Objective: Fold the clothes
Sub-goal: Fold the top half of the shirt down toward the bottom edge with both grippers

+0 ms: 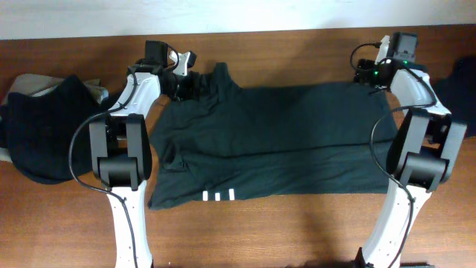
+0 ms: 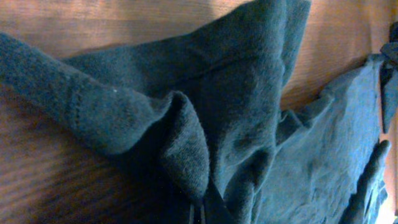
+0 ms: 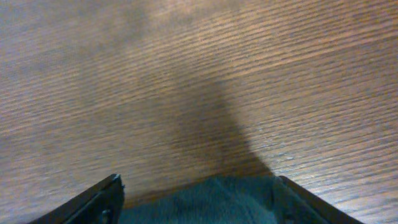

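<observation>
dark t-shirt (image 1: pixel 282 141) on table (image 1: pixel 297 223), left gripper (image 2: pixel 198 213) narrow, pinching its 11 o'clock corner, right gripper (image 3: pixel 198 182) wide at 1 o'clock edge

Dark-green T-shirt (image 1: pixel 275 141) spread across the middle of the worktop, with more dark clothes at both ends.

The T-shirt lies mostly flat and sideways, three small white hem marks (image 1: pixel 218 196) at its near-left edge. Its far-left corner is bunched into raised folds, with a sleeve poking towards the worktop's far edge. The far-right edge sits between my right fingers (image 3: pixel 93 202). A black heap of garments (image 1: pixel 44 126) lies at the worktop's left end, and another dark garment (image 1: pixel 461 82) at its right edge.
</observation>
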`<state>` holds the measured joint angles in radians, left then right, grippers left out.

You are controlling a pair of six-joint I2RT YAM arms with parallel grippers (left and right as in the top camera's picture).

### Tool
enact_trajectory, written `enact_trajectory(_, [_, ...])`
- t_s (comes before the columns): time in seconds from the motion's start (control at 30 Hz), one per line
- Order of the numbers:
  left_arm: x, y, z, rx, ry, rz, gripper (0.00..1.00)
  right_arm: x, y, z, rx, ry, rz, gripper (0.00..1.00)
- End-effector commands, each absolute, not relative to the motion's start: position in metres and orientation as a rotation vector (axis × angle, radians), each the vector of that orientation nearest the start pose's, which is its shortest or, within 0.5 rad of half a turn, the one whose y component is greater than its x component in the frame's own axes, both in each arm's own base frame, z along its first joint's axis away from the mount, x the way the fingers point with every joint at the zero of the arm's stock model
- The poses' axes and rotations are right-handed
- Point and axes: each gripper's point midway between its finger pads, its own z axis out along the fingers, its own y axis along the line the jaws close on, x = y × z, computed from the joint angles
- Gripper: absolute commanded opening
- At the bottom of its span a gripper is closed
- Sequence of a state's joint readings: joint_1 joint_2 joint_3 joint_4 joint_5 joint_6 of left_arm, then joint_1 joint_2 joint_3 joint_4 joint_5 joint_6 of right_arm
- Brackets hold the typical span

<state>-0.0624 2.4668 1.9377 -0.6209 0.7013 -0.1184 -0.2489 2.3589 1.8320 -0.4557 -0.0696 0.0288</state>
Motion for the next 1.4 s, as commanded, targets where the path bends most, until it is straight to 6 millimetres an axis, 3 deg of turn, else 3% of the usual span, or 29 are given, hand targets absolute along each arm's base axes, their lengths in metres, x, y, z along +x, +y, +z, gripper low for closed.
enact_trajectory(0.0, [0.547, -0.143, 0.03, 0.126, 2.617, -0.979, 0.01, 0.568, -0.14, -0.001, 0.355, 2.566, -0.095, 0.78])
enact_trajectory(0.1, [0.547, -0.143, 0.03, 0.126, 2.617, -0.98, 0.0, 0.564, -0.141, -0.016, 0.363, 2.593, -0.108, 0.74])
enact_trajectory(0.23, [0.547, -0.143, 0.03, 0.126, 2.617, -0.979, 0.0, 0.562, -0.151, -0.016, 0.383, 2.591, -0.183, 0.73])
enact_trajectory(0.37, [0.547, -0.143, 0.03, 0.126, 2.617, -0.979, 0.01, 0.559, -0.154, -0.017, 0.401, 2.6, -0.207, 0.6])
enact_trajectory(0.43, [0.547, -0.143, 0.03, 0.126, 2.617, -0.979, 0.01, 0.559, -0.153, -0.017, 0.4, 2.599, -0.207, 0.6])
enact_trajectory(0.57, [0.547, -0.143, 0.03, 0.126, 2.617, -0.979, 0.01, 0.564, -0.159, -0.007, 0.407, 2.58, -0.238, 0.69])
enact_trajectory(0.7, [0.547, -0.143, 0.03, 0.126, 2.617, -0.98, 0.01, 0.566, -0.16, -0.001, 0.408, 2.579, -0.243, 0.66])
enact_trajectory(0.83, [0.547, -0.143, 0.03, 0.126, 2.617, -0.979, 0.0, 0.557, -0.157, -0.007, 0.411, 2.623, -0.239, 0.51])
enact_trajectory(0.93, [0.547, -0.143, 0.029, 0.125, 2.619, -0.98, 0.0, 0.556, -0.156, -0.008, 0.408, 2.63, -0.228, 0.28])
enact_trajectory(1.0, [0.546, -0.143, 0.029, 0.122, 2.624, -0.982, 0.01, 0.554, -0.156, -0.009, 0.409, 2.638, -0.23, 0.07])
enact_trajectory(1.1, [0.542, -0.14, 0.051, 0.119, 2.616, -0.983, 0.0, 0.548, -0.162, 0.005, 0.455, 2.647, -0.23, 0.04])
enact_trajectory(1.17, [0.54, -0.132, 0.086, 0.113, 2.585, -0.971, 0.01, 0.544, -0.169, 0.036, 0.477, 2.638, -0.235, 0.04])
enact_trajectory(1.23, [0.534, -0.13, 0.111, 0.117, 2.567, -0.964, 0.01, 0.54, -0.172, 0.055, 0.487, 2.653, -0.236, 0.04])
enact_trajectory(1.3, [0.52, -0.128, 0.144, 0.137, 2.558, -0.951, 0.0, 0.523, -0.171, 0.075, 0.503, 2.728, -0.234, 0.04])
enact_trajectory(1.37, [0.5, -0.125, 0.162, 0.115, 2.601, -0.938, 0.0, 0.501, -0.171, 0.092, 0.524, 2.809, -0.248, 0.04])
